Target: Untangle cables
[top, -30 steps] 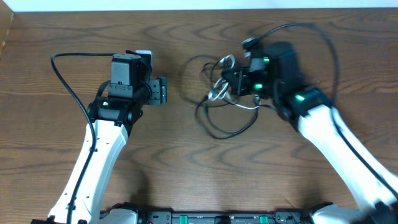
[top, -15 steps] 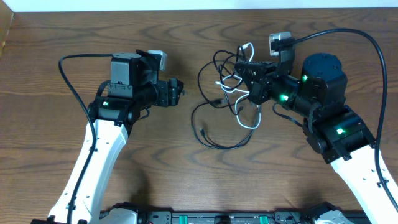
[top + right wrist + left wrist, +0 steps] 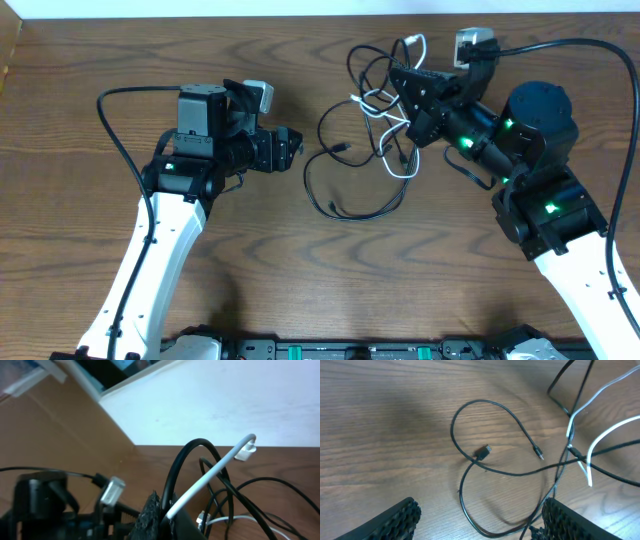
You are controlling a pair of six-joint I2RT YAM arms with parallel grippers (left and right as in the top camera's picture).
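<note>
Your left arm stretched toward the table's middle, your left gripper pointing sideways with jaws spread wide, your right arm bent at the far side, your right gripper pinched tight on the cables

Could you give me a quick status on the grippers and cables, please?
Left gripper open, empty. Right gripper shut on cables, white one included. Nothing in the way.

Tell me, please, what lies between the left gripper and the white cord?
Black cord loops, one ending in a plug, lie between the left gripper and the white cord; the overhead view shows this.
</note>
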